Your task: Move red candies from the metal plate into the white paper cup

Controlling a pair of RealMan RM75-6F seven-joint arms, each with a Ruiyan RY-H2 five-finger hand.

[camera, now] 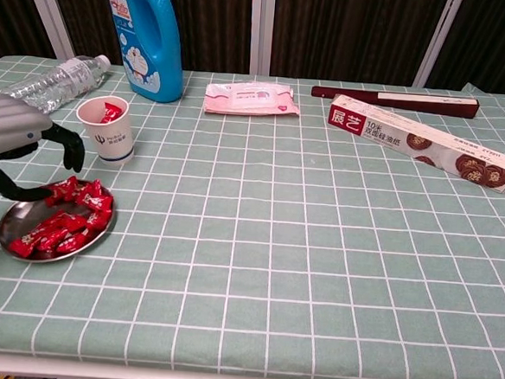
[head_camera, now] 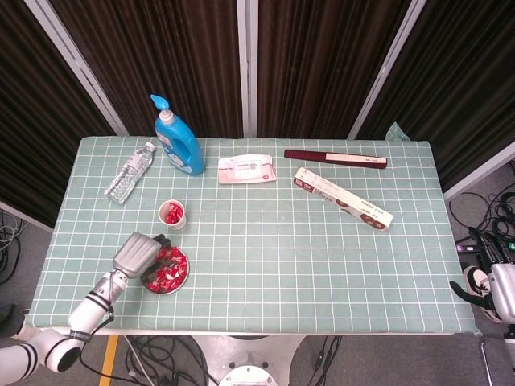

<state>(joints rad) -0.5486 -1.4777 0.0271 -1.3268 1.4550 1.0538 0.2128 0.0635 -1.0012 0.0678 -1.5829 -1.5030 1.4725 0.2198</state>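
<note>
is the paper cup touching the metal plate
Apart. The chest view shows a strip of bare tablecloth between the paper cup and the rim of the metal plate; the head view shows the same gap.

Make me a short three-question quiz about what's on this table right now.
1. True or false: the white paper cup already holds a red candy.
2. Which hand is over the metal plate: (a) left hand, (b) right hand?
3. Fill in: the blue detergent bottle stands beside a lying ____.

Key: 1 true. 2 a. 3 water bottle.
</note>
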